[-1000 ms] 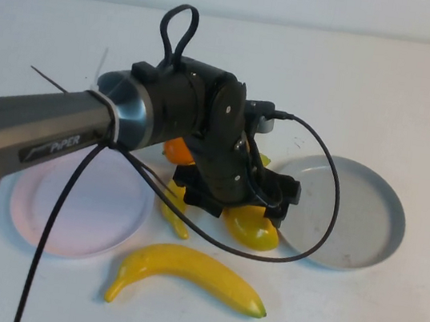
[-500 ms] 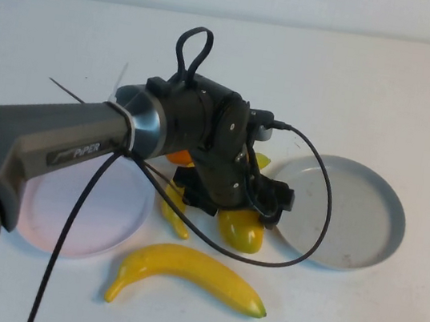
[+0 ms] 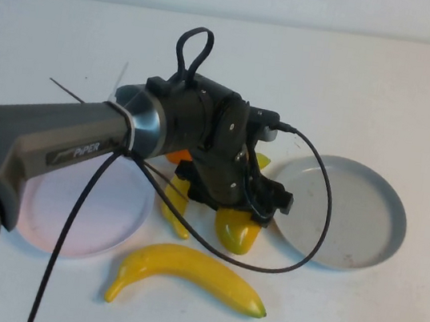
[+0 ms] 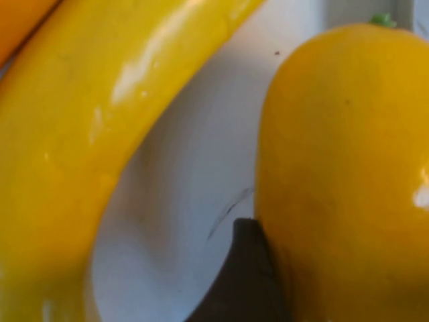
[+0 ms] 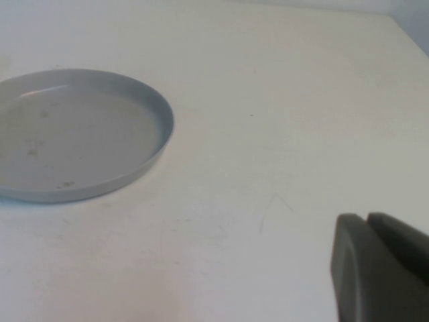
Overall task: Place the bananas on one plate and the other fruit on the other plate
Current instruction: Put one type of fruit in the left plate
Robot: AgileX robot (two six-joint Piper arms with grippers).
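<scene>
A: Item one, left gripper (image 3: 249, 215). Where is it sitting?

B: It is hanging low over the white table (image 3: 387, 90), in the fruit cluster between the two plates, right on the plump oval yellow mango-like fruit (image 3: 237, 229). In the left wrist view one dark fingertip (image 4: 244, 282) is touching that yellow fruit (image 4: 342, 174). Whether the claw is spread or pinching, I cannot tell.

A: Item two, bananas?

B: The larger curved glossy yellow plastic banana (image 3: 186, 272) is lying alone on the table nearest the robot, touching neither plate. The smaller yellow banana (image 3: 173, 207) is lying just beside the yellow fruit, partly under the arm; the left wrist view is showing its curve (image 4: 80, 147) close by.

A: Item three, remaining fruit?

B: The orange-yellow oval fruit (image 3: 177, 155) is peeking out behind the arm, mostly hidden.

A: Item four, plates?

B: The round grey-blue shallow plate (image 3: 360, 219) is lying right of the cluster, carrying nothing. The round pale pink shallow plate (image 3: 85, 214) is lying left of it, partly covered by the arm.

A: Item five, right gripper (image 5: 382, 268)?

B: It is showing only in its own wrist view, hovering over bare table, well apart from the grey-blue plate (image 5: 74, 134). Claw state: shut, empty.
</scene>
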